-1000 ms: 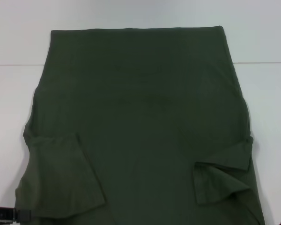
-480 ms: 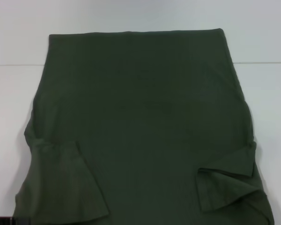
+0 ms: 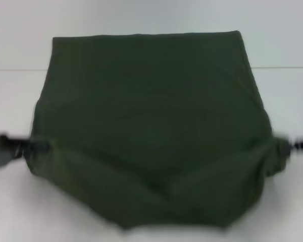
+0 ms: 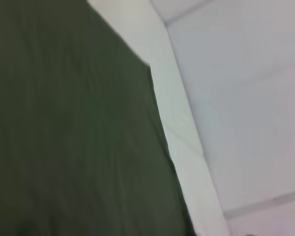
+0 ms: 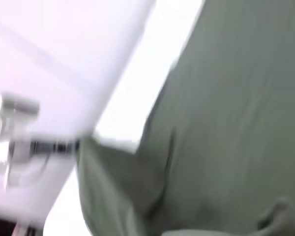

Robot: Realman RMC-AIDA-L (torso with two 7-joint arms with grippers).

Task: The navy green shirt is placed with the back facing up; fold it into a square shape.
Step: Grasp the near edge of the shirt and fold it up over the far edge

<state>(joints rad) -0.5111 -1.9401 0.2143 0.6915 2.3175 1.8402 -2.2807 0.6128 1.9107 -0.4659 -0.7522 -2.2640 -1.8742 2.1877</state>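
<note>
The navy green shirt [image 3: 146,116] lies on the white table [image 3: 15,101] with its plain back up and its far hem flat. Its near part is lifted and sags between my two grippers. My left gripper [image 3: 21,147] grips the shirt's left edge, blurred by motion. At the right edge my right gripper [image 3: 287,146] holds the cloth in the same way. The sleeves are hidden under the raised cloth. In the left wrist view the shirt [image 4: 69,128] fills the frame beside the table edge [image 4: 182,132]. The right wrist view shows loose cloth [image 5: 226,123] and some of the white table.
The table's white top [image 3: 288,101] shows on both sides of the shirt and a strip of it [image 3: 50,222] in front. Beyond the table's far edge is pale grey floor [image 3: 141,15]. A blurred metal part [image 5: 10,142] shows far off in the right wrist view.
Both grippers have come up from the near edge, lifting the shirt's near part. The folded-in sleeves seen earlier are now covered by the raised cloth.
</note>
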